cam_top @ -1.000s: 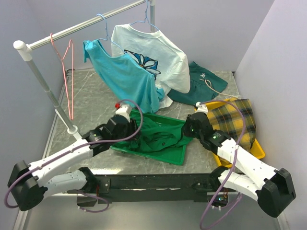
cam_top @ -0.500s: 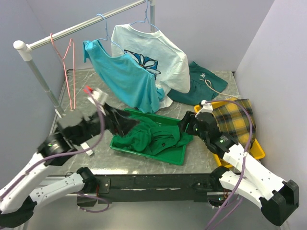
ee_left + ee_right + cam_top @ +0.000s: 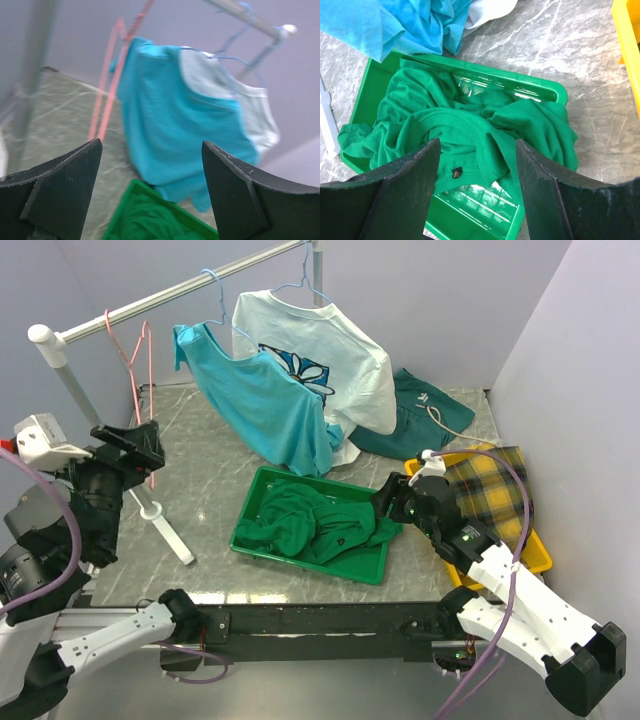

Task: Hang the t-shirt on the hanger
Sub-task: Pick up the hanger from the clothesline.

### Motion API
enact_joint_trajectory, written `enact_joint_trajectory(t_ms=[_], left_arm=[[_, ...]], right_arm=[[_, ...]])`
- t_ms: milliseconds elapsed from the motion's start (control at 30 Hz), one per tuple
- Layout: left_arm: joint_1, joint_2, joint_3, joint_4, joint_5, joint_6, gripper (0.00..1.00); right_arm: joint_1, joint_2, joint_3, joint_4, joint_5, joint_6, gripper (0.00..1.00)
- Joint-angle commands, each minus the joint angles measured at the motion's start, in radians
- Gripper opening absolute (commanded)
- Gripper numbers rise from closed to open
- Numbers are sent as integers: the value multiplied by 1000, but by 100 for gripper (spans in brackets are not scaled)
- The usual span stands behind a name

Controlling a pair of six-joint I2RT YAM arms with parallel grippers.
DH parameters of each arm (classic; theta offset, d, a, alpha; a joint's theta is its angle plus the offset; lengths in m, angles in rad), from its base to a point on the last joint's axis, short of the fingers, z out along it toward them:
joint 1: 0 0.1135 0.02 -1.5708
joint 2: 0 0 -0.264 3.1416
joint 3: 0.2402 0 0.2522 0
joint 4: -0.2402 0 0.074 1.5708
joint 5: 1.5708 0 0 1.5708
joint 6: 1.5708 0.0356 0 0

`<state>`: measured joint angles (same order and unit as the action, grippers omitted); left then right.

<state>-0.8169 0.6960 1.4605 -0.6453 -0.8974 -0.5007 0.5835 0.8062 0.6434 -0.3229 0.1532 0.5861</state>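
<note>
one white logo [image 3: 425, 398] on the teal garment [image 3: 450, 420] at the table's [image 3: 200, 440] far right is too small to read. both grippers are spread wide and empty: the right gripper [image 3: 477, 145] is poised over the right end of the t-shirt [image 3: 315, 525], crumpled in a green tray [image 3: 262, 488] near the near edge, and the left gripper [image 3: 151, 145] is raised by the left edge, well apart from it. the hanger [image 3: 140, 370] hangs on the rail [image 3: 190, 290] above the far left corner.

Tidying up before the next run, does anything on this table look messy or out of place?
The green t-shirt lies crumpled in the green tray, fabric spilling over its rim. Behind, a dark teal garment sits heaped on the table instead of hanging.
</note>
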Motion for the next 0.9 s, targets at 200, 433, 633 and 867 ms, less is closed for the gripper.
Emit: enact_joint_trajectory(t_ms=[200, 433, 633, 867], left_arm=[[-4, 13, -83, 15, -201, 123, 95], [16, 121, 29, 29, -158, 191, 99], [218, 212, 104, -5, 1, 175, 99], [425, 299, 166, -25, 208, 172, 99]], right_arm=[[-7, 2, 21, 47, -41, -6, 69], [-5, 11, 6, 67, -60, -3, 69], [-7, -12, -7, 58, -53, -9, 68], [-7, -21, -10, 47, -61, -14, 68]])
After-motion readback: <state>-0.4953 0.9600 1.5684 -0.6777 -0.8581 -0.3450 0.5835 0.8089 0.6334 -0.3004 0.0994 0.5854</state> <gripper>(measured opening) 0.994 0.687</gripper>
